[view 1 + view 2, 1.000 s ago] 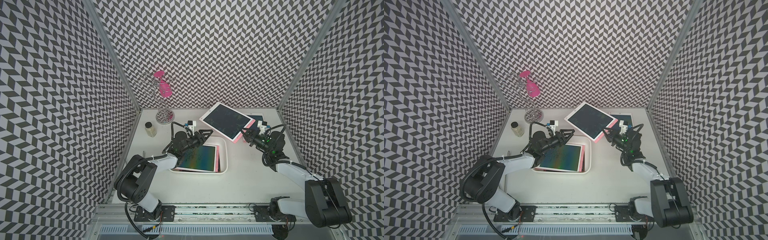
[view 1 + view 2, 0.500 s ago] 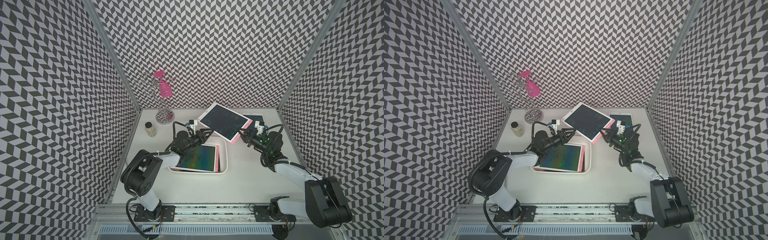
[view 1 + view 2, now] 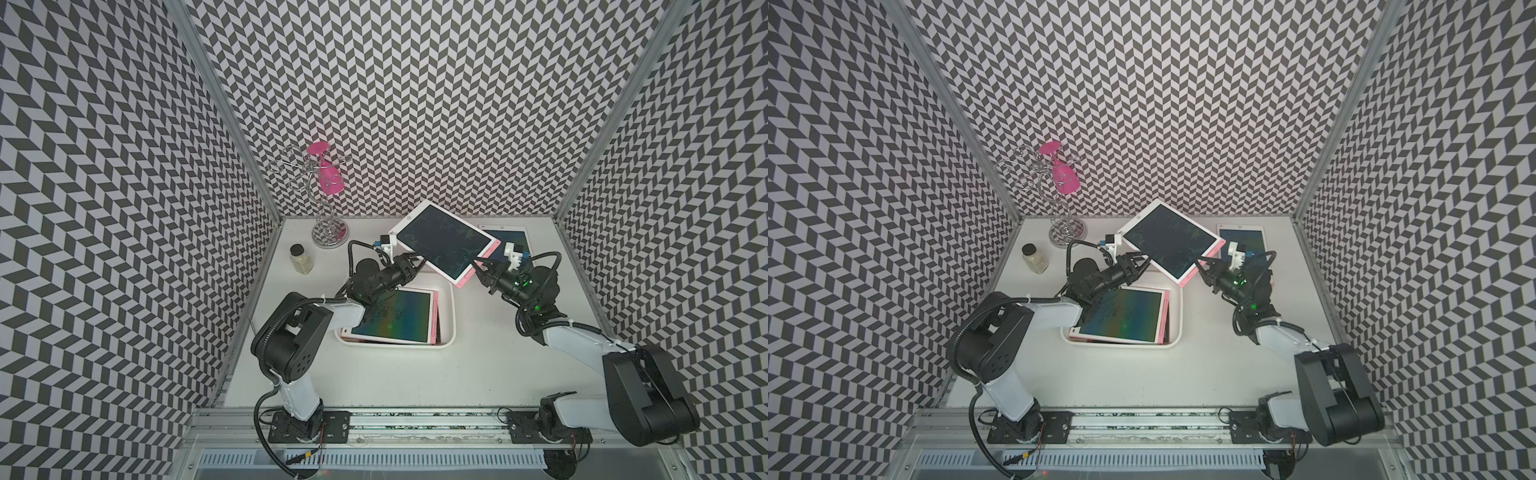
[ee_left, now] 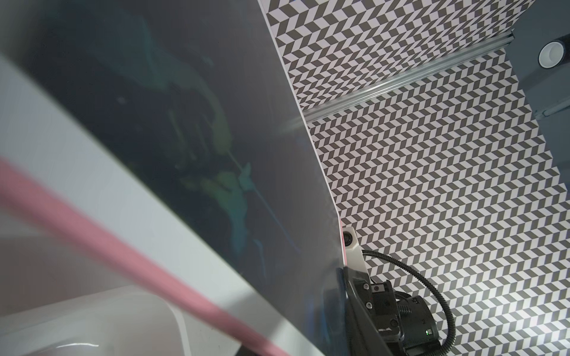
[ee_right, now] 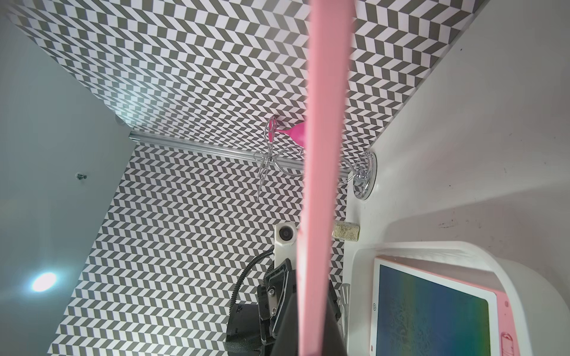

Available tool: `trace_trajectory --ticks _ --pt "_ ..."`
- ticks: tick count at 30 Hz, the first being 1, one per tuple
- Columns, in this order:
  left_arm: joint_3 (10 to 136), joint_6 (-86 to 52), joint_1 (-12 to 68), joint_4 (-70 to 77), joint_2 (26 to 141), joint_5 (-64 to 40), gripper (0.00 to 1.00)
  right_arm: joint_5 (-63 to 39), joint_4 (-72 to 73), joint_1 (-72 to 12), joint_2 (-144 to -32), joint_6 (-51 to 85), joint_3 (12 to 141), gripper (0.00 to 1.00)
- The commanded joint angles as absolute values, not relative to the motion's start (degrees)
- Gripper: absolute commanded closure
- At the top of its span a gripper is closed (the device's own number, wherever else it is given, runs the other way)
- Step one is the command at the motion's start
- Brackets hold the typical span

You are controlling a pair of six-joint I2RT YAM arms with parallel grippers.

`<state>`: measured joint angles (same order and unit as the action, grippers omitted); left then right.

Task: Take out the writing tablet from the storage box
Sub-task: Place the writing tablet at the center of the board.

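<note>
A white-framed writing tablet (image 3: pixel 444 245) (image 3: pixel 1169 245) with a pink back hangs tilted in the air above the far end of the white storage box (image 3: pixel 451 316) (image 3: pixel 1179 316). My right gripper (image 3: pixel 480 268) (image 3: pixel 1202 266) is shut on its right corner. My left gripper (image 3: pixel 413 264) (image 3: pixel 1140 262) has a finger on either side of the opposite edge; whether they press on it does not show. Its dark screen (image 4: pixel 185 123) fills much of the left half of the left wrist view. Its pink edge (image 5: pixel 327 154) crosses the right wrist view. Another tablet (image 3: pixel 392 316) (image 5: pixel 431 314) lies on top inside the box.
One more tablet (image 3: pixel 509 239) lies flat at the back right, partly under the right wrist. A small jar (image 3: pixel 301 259) stands at the back left. Beside it, a wire stand (image 3: pixel 328 232) carries a pink glass (image 3: pixel 328 174). Patterned walls close three sides.
My right gripper has carried the lifted tablet a little to the left. My left gripper has reached up to its near-left edge, and its jaws have narrowed around it.
</note>
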<state>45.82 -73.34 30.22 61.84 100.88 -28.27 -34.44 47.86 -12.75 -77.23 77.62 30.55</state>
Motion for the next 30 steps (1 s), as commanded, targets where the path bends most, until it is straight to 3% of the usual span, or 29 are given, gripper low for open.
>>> trace_trajectory --ticks 1,4,14,18,22,30 --pt "48.0 -74.2 30.9 68.1 101.4 -28.4 0.67 -35.1 53.7 -13.5 -77.5 78.3 29.7 1.0" --pt "48.7 -73.5 31.0 67.9 101.6 -27.8 0.69 -35.3 54.0 -13.5 -77.2 78.4 29.4 1.0" --pt "53.0 -70.4 30.8 61.2 103.8 -30.0 0.9 -37.6 50.5 -13.5 -76.3 76.9 28.2 0.97" --pt "54.4 -70.0 30.8 60.1 105.2 -31.3 1.0 -38.1 46.9 -13.1 -75.1 74.5 28.0 0.77" --pt "55.4 -68.5 30.4 57.1 105.3 -32.2 1.0 -38.1 43.1 -11.0 -73.5 71.3 27.7 0.49" --pt "58.8 -65.2 28.2 51.0 106.5 -36.8 1.0 -40.4 28.3 -1.9 -70.5 58.3 28.2 0.27"
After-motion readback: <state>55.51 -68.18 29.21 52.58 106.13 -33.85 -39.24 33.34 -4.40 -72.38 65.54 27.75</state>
